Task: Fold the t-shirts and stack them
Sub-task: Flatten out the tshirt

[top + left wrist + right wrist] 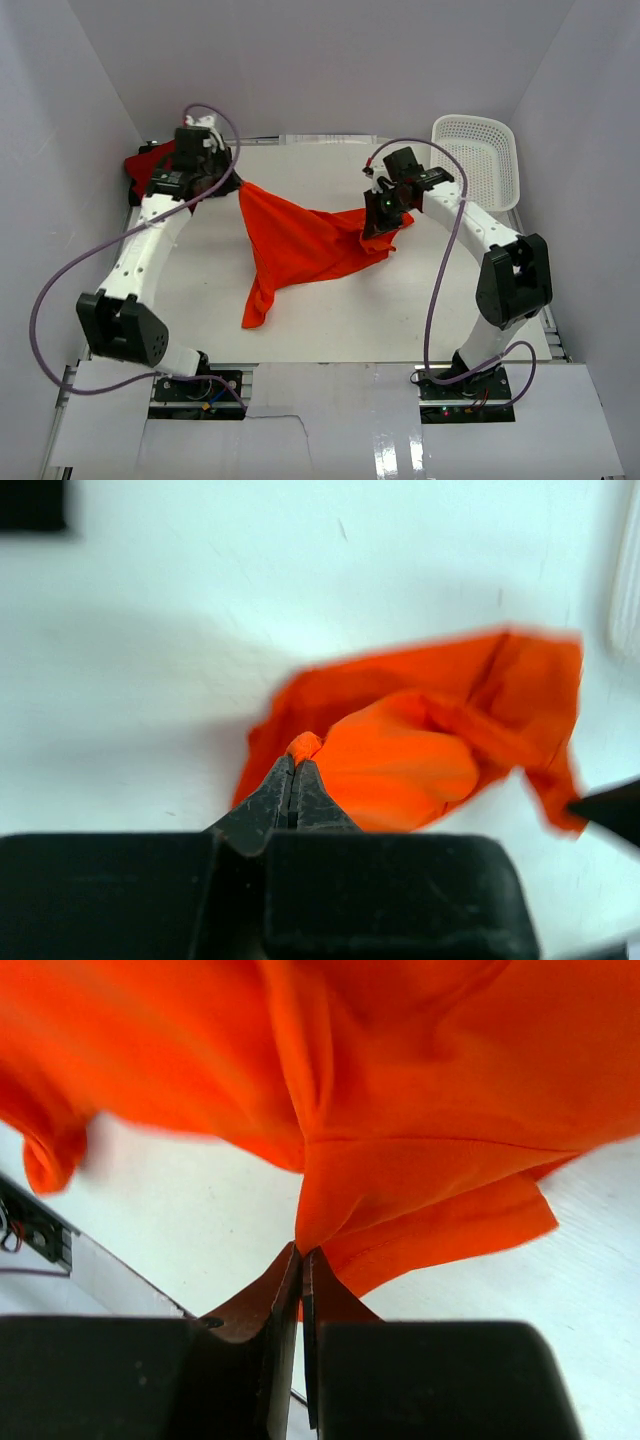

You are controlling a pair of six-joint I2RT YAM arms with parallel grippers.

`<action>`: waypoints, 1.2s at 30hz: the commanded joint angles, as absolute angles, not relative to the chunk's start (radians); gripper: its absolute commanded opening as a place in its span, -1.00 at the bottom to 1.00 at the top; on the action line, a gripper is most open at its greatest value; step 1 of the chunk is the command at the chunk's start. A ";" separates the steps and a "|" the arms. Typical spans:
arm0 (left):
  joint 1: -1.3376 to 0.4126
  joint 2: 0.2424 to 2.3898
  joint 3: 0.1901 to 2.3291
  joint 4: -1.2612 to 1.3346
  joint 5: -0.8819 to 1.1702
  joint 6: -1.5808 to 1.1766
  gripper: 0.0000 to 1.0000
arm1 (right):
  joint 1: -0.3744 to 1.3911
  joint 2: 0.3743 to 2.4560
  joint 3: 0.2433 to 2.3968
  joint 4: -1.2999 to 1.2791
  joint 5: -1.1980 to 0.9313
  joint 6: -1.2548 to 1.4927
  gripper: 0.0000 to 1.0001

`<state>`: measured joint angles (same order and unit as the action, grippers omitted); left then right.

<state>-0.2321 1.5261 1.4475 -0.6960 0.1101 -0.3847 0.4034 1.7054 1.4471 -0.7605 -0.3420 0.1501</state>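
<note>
Left end effector [232,182] and right end effector [385,215] each gripped the orange t-shirt [300,245], fully closed. Spreading evenly toward 9 and 3 o'clock would probably flatten it; uneven tension risked creases.

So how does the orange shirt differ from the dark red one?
The orange t-shirt is bright, the crimson t-shirt darker. The orange one is pinched by the left hand and right hand and stretched between them; the crimson one lies bunched, not held. The crimson one is partly hidden behind the left arm; the orange one is not. Both are plain cloth.
</note>
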 commanded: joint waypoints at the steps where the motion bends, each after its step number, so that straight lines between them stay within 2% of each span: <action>1: -0.160 1.396 1.512 -0.755 -0.086 -0.422 -1.00 | 0.454 1.720 1.456 -0.721 -0.347 0.133 -0.85; 4: -0.132 1.329 1.525 -0.772 -0.217 -0.425 -1.00 | 0.472 1.736 1.486 -0.698 -0.359 0.132 -0.81; 5: -0.126 1.298 1.525 -0.772 -0.276 -0.425 -1.00 | 0.480 1.752 1.509 -0.699 -0.364 0.127 -0.39; 6: -0.117 1.286 1.522 -0.772 -0.300 -0.423 -1.00 | 0.482 1.759 1.523 -0.704 -0.357 0.126 -0.22; 8: -0.107 1.264 1.526 -0.776 -0.354 -0.419 -1.00 | 0.485 1.766 1.540 -0.713 -0.321 0.130 -0.04; 10: -0.104 1.261 1.532 -0.782 -0.371 -0.408 -1.00 | 0.492 1.743 1.520 -0.681 -0.272 0.135 0.04; 11: -0.103 1.259 1.535 -0.782 -0.373 -0.405 -1.00 | 0.497 1.705 1.482 -0.666 -0.217 0.138 0.23; 12: -0.103 1.261 1.537 -0.782 -0.370 -0.402 -1.00 | 0.502 1.685 1.462 -0.649 -0.194 0.135 0.31; 18: -0.103 1.261 1.507 -0.759 -0.318 -0.405 -1.00 | 0.572 1.511 1.220 -0.505 -0.129 0.121 0.33; 23: -0.101 1.269 1.467 -0.733 -0.310 -0.405 -1.00 | 0.758 1.442 1.057 -0.388 -0.001 0.129 0.26; 28: -0.101 1.276 1.448 -0.721 -0.304 -0.410 -1.00 | 0.896 1.560 1.126 -0.403 0.162 0.129 0.00; 36: -0.101 1.262 1.442 -0.718 -0.296 -0.410 -1.00 | 0.969 1.761 1.336 -0.434 0.303 0.123 -0.10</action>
<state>-0.1066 1.2903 1.4460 -0.7391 -0.3016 -0.4091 0.9623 1.7382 1.2510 -0.4473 0.1925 0.1299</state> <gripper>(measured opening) 0.009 0.451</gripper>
